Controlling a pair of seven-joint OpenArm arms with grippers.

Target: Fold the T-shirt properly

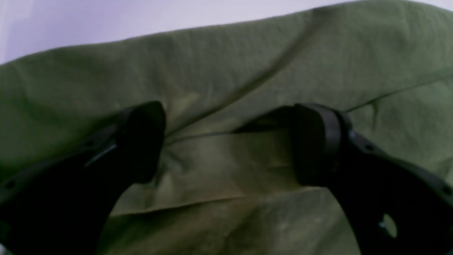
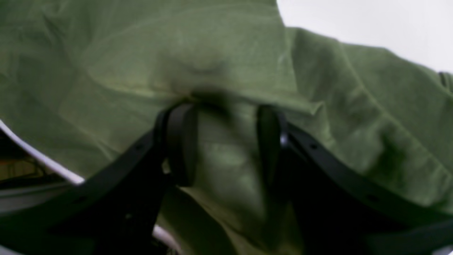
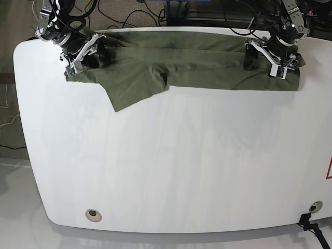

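The olive-green T-shirt [image 3: 197,72] lies bunched in a long band along the far edge of the white table [image 3: 166,155], with a sleeve flap hanging toward the middle left. My left gripper [image 3: 275,61] is at the shirt's right end. In the left wrist view it [image 1: 226,141] is open, its fingers wide apart and pressed on the cloth [image 1: 247,71] with a fold between them. My right gripper [image 3: 80,54] is at the shirt's left end. In the right wrist view it [image 2: 224,141] is narrowed on a bunch of the fabric [image 2: 106,71].
Cables [image 3: 129,13] and frame parts lie behind the table's far edge. A round hole [image 3: 93,214] sits near the front left corner and a clamp fitting [image 3: 313,207] at the front right. The table's left edge [image 2: 42,159] runs close to my right gripper.
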